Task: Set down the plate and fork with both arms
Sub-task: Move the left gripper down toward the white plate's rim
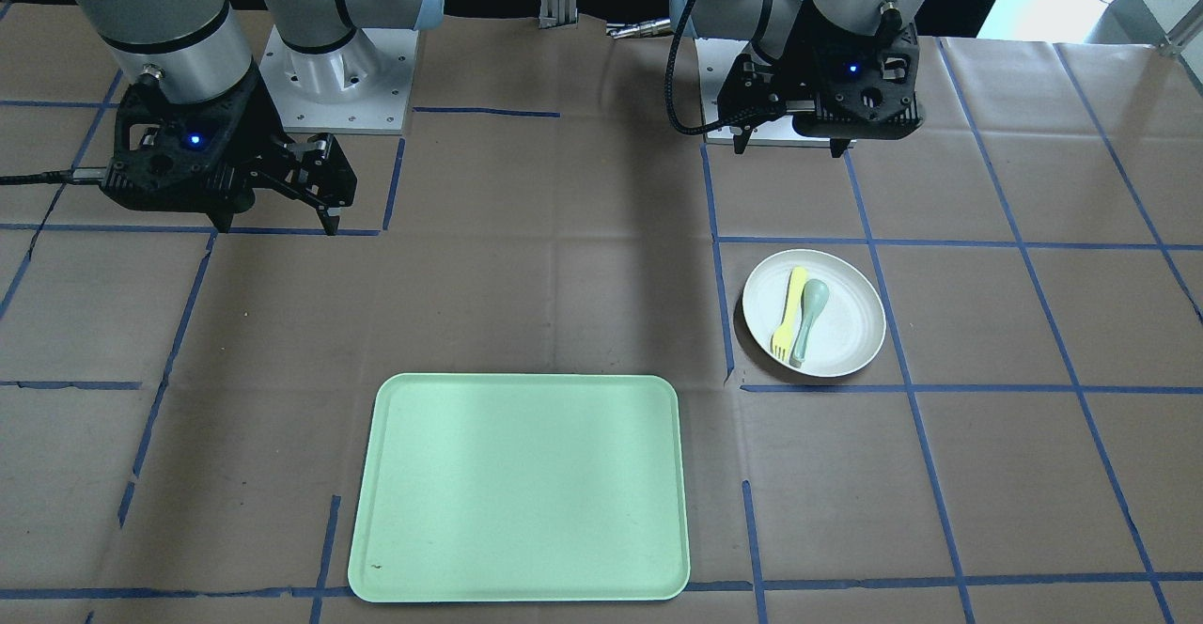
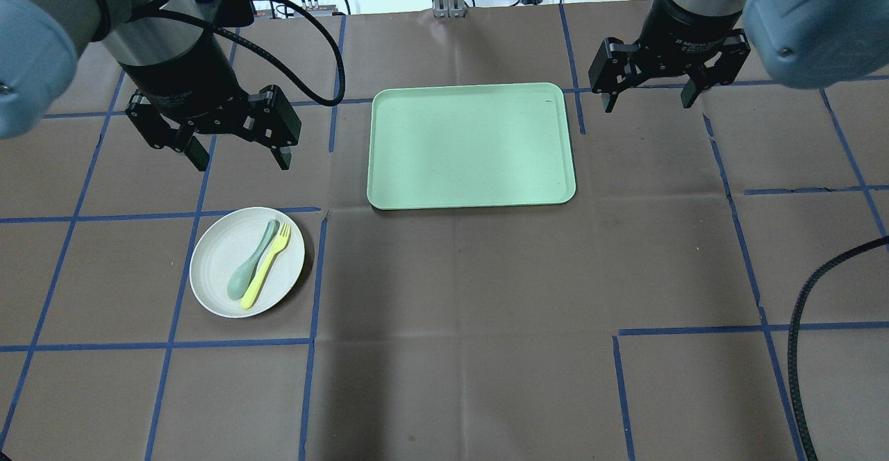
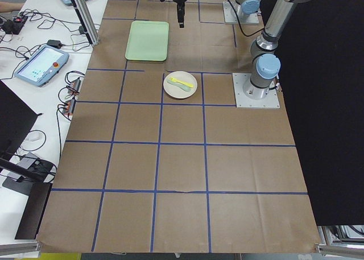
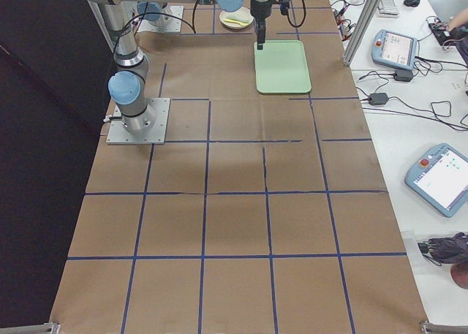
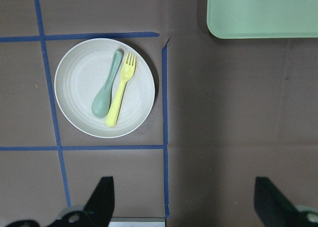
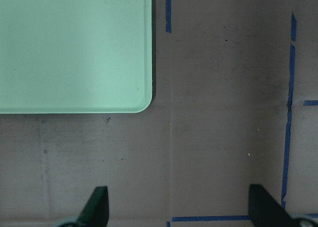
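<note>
The off-white plate (image 2: 212, 273) lies on the table on my left side, and also shows in the front view (image 1: 851, 323) and the left wrist view (image 5: 77, 83). The pale-yellow fork (image 2: 267, 265) (image 5: 120, 95) lies on it beside a grey-green spoon (image 2: 250, 265) (image 5: 106, 92). My left gripper (image 2: 243, 162) (image 5: 185, 202) is open and empty, hovering above the table just beyond the plate. My right gripper (image 2: 649, 105) (image 6: 180, 204) is open and empty, hovering next to the green tray's corner.
The mint-green tray (image 2: 471, 145) (image 1: 520, 488) lies in the middle of the table with nothing on it. Blue tape lines cross the brown table cover. A black cable (image 2: 806, 322) loops at the right edge.
</note>
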Action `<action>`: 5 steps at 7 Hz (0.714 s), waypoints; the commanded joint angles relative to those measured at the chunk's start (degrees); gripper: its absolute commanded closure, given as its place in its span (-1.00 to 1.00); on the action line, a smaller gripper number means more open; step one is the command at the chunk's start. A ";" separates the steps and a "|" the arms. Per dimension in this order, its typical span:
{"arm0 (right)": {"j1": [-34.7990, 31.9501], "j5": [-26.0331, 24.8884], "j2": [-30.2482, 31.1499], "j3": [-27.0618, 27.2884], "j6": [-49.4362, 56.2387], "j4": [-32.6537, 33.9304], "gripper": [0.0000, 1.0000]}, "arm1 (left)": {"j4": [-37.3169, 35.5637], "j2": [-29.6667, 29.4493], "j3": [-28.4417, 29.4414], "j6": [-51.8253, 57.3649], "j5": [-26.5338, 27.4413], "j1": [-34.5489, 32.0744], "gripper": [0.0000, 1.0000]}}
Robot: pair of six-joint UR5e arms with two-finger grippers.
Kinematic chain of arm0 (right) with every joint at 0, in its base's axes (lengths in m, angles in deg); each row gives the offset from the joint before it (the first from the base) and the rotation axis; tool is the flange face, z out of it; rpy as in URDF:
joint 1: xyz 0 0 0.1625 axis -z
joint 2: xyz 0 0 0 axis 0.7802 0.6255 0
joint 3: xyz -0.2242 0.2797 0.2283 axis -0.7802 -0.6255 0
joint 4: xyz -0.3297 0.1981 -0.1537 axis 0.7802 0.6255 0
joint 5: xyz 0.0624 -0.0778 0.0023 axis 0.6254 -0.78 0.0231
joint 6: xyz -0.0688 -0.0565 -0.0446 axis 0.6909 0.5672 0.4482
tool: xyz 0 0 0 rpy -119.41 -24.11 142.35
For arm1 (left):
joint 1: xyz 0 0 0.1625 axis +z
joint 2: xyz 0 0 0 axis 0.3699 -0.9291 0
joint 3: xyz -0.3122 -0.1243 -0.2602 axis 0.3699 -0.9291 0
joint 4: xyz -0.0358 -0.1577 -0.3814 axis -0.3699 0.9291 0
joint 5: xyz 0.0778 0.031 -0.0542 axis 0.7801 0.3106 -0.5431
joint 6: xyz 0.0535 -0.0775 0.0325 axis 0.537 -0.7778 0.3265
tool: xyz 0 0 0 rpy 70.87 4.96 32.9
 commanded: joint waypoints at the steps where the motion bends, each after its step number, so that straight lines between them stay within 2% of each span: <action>1: 0.00 0.00 0.00 0.04 -0.08 0.00 -1.00 | -0.18 0.05 -0.12 0.14 -0.07 -0.19 -1.00; 5: 0.00 0.00 0.00 -0.04 0.00 0.00 -1.00 | -0.18 0.31 -0.47 0.32 -0.59 -0.19 -1.00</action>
